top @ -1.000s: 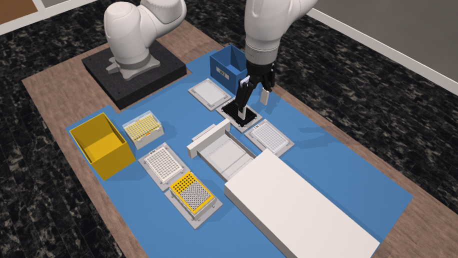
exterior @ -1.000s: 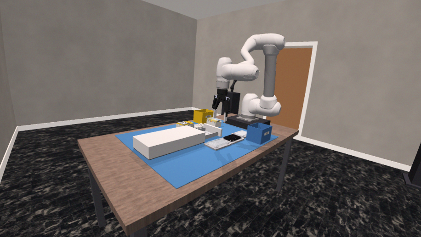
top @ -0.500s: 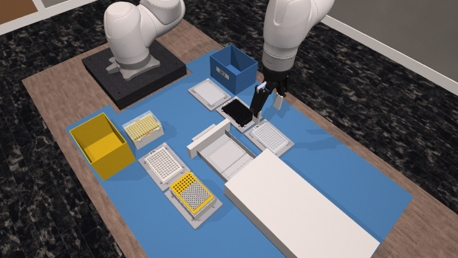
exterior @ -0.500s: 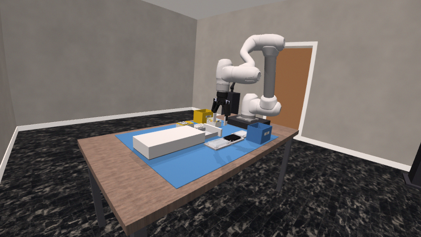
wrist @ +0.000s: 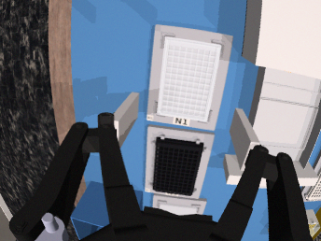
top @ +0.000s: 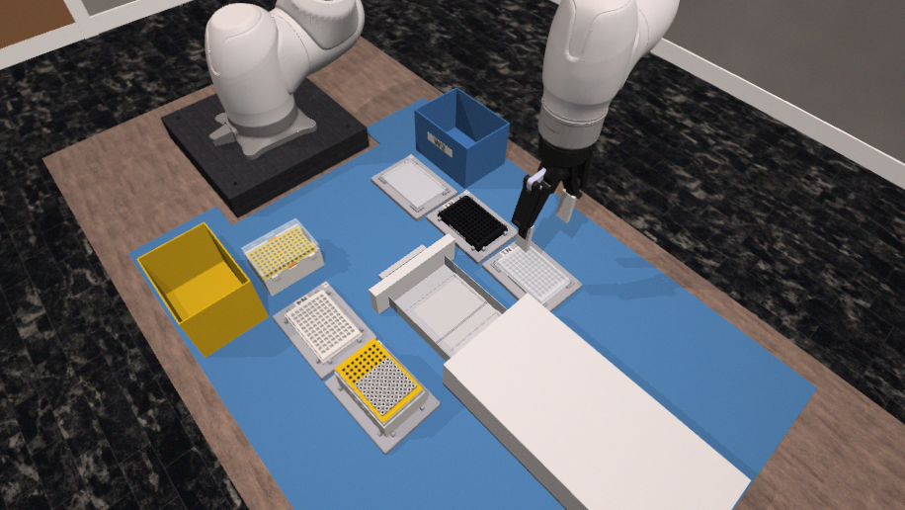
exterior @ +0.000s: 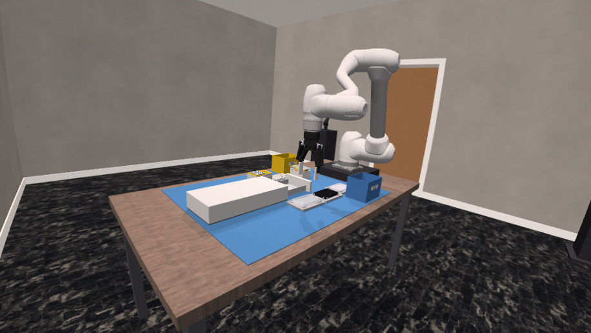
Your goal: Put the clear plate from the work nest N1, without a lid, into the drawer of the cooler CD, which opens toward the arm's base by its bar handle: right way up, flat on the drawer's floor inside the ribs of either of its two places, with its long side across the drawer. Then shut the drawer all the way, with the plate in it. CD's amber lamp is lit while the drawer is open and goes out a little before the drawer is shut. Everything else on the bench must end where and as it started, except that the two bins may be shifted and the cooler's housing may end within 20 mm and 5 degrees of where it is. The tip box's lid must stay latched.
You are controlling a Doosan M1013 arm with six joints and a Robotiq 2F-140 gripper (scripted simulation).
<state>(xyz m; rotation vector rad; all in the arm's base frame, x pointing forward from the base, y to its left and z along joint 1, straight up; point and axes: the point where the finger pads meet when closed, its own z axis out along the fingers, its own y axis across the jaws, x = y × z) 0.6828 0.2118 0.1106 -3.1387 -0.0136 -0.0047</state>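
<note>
The clear plate (top: 533, 273) lies flat in its grey nest N1 (top: 499, 255), right of the open drawer; it also shows in the wrist view (wrist: 188, 78) and in the exterior view (exterior: 306, 201). The cooler CD (top: 589, 411) is a long white box. Its drawer (top: 446, 303) stands pulled out toward the arm's base, empty, with a white front and bar handle (top: 405, 261). My gripper (top: 545, 222) is open and empty, high above the bench, over the gap between the black plate and the clear plate. In the wrist view my gripper's fingertips frame the near end of the clear plate.
A black plate (top: 472, 220) and a lidded plate (top: 414, 183) sit in nests behind N1. A blue bin (top: 460, 134) stands at the back, a yellow bin (top: 201, 286) at the left. A tip box (top: 282, 254), a white plate (top: 322, 322) and a yellow rack (top: 378, 380) lie left of the drawer.
</note>
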